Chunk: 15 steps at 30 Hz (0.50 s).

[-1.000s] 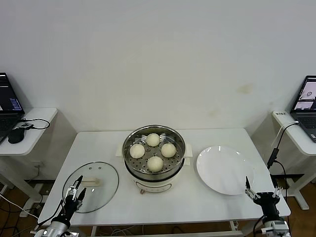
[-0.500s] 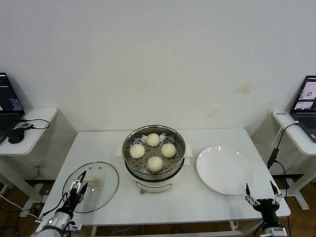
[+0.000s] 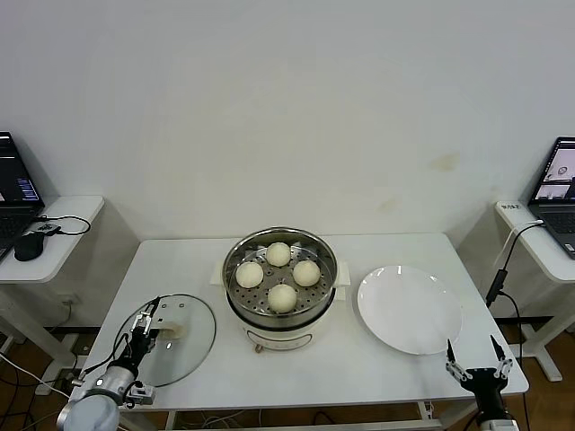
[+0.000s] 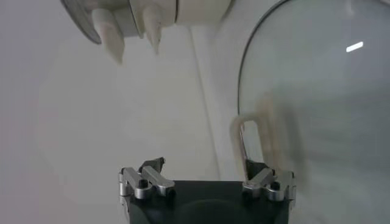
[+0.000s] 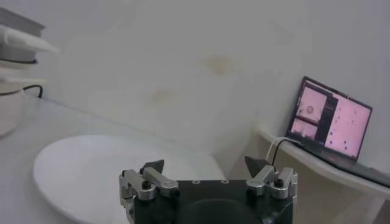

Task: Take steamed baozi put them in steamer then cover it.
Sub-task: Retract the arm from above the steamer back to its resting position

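Note:
The steamer stands mid-table, and several cream-white baozi lie in its steel basket. The cover lies flat on the table to the left, a glass lid with a cream handle. My left gripper is open just above the cover's near-left part, close beside the handle. In the left wrist view the left gripper is open, the handle is by one fingertip, and nothing is held. My right gripper is open and empty at the table's front right corner; the right wrist view also shows the right gripper open.
A flat white plate lies to the right of the steamer, in front of the right gripper, and shows as the plate in the right wrist view. Side desks carry laptops. A cable hangs off the right desk.
My left gripper has moved forward over the cover toward its handle. My right gripper has drawn back and lower at the table's front right corner. Both stayed open.

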### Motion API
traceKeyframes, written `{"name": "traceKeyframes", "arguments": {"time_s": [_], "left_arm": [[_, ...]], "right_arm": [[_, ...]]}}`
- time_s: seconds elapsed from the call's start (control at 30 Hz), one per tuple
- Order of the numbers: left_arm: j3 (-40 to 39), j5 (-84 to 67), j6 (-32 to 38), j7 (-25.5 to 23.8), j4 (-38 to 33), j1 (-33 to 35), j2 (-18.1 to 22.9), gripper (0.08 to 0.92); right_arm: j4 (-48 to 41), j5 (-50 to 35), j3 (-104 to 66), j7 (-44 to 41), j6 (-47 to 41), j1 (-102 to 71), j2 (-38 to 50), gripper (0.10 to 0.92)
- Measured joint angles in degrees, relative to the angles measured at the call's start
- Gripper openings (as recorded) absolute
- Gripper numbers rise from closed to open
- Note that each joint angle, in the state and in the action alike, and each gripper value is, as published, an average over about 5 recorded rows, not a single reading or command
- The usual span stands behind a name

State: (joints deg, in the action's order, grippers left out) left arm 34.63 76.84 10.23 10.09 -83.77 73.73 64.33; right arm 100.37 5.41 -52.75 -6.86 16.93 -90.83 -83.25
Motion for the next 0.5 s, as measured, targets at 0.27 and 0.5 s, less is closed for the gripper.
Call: {"name": "traceKeyframes", "arguments": {"time_s": [0.27,0.5], "left_arm": [[-0.1,-0.1,0.4,-0.2,2.0,-1.0,0.4,0.679],[0.0,-0.7,0.8,-0.1,3.1,-1.1,0.7,0.480]], "right_arm": [[-0.3,0.7,0.3,-0.1,0.1,0.1,-0.1,0.823],[-0.4,1.1,0.8,-0.2,0.2,0.0,-0.2,0.823]]}}
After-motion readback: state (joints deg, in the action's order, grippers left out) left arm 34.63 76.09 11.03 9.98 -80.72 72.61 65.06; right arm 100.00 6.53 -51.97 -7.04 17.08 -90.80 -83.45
